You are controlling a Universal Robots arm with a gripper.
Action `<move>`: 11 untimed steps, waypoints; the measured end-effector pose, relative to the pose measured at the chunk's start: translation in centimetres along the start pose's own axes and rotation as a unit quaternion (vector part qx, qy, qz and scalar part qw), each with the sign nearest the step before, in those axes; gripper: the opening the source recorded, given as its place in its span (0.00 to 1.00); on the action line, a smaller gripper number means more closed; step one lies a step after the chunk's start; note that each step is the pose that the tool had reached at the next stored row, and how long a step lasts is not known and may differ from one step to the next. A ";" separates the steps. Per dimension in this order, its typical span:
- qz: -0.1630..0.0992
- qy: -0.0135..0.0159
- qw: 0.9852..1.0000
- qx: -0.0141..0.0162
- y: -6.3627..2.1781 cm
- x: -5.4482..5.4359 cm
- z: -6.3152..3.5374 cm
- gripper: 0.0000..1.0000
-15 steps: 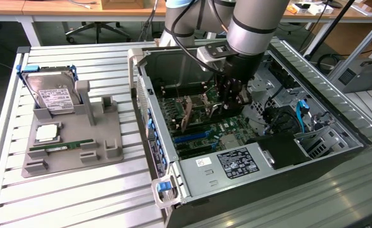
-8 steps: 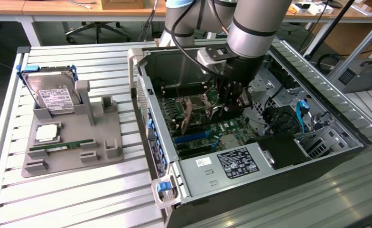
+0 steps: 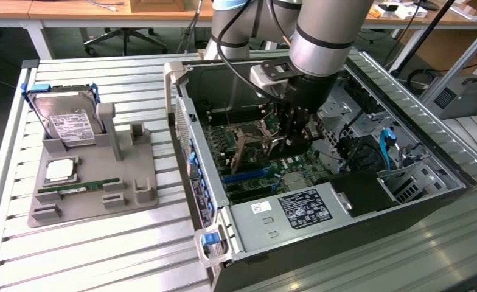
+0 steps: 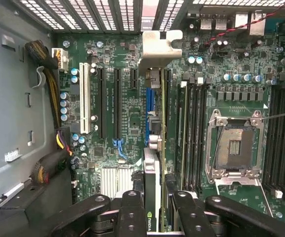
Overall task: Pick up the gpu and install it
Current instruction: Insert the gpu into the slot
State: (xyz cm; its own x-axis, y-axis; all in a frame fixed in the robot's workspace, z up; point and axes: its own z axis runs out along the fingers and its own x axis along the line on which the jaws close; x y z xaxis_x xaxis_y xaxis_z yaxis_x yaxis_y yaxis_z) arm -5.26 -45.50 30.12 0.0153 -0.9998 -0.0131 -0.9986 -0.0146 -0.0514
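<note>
The gripper (image 4: 153,207) is down inside the open computer case (image 3: 222,234), its fingers (image 4: 131,213) clenched on the gpu (image 4: 152,168), which it holds on edge — the card runs away from the wrist camera with its metal bracket (image 4: 161,49) at the far end, toward the case's rear grille. Below it lies the motherboard (image 4: 127,123) with its row of long slots; the blue slot (image 4: 149,111) sits just beside the card's lower edge. To seat it well, I judge the card should stay upright and parallel to that slot — bracket lined up with the rear opening — and be pressed evenly. Well apart on the tabletop (image 3: 100,243), a grey holder (image 3: 88,198) carries a hard drive (image 3: 68,125) and a memory stick (image 3: 78,187).
</note>
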 end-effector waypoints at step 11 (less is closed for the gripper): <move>0.036 0.022 0.999 0.002 0.42 0.0 0.26 0.27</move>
State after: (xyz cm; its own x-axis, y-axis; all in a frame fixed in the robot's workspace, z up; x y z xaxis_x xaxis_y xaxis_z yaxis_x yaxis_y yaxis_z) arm -5.67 -45.50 29.84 -0.0595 -0.9979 0.0260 -0.9967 0.0580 -0.0564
